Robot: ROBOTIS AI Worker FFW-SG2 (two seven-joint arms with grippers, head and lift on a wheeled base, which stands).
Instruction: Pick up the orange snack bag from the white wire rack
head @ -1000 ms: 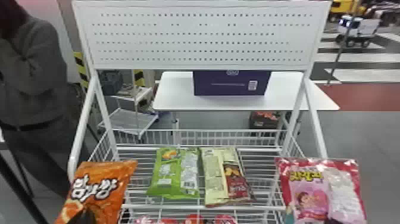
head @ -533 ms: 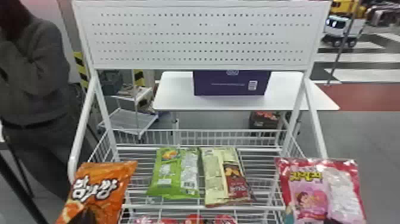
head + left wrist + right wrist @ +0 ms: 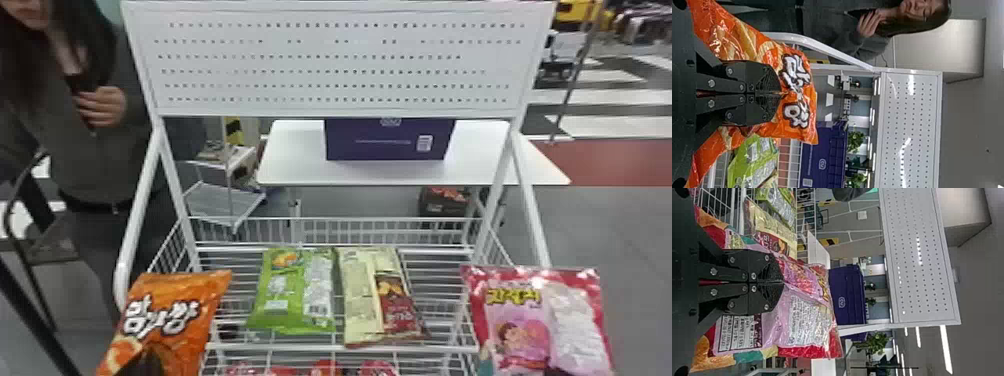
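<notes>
Left jaws pinch the orange snack bag (image 3: 172, 305), right jaws the pink bag (image 3: 542, 320), by the rack's (image 3: 340, 347) front corners, dodging snags imo.

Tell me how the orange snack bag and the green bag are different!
The orange snack bag is orange, but the green bag is green. The orange snack bag is pinched in the left gripper, while the green bag lies on the white wire rack. The orange snack bag shows big white letters; the green bag shows smaller print. Both are shiny bags.
</notes>
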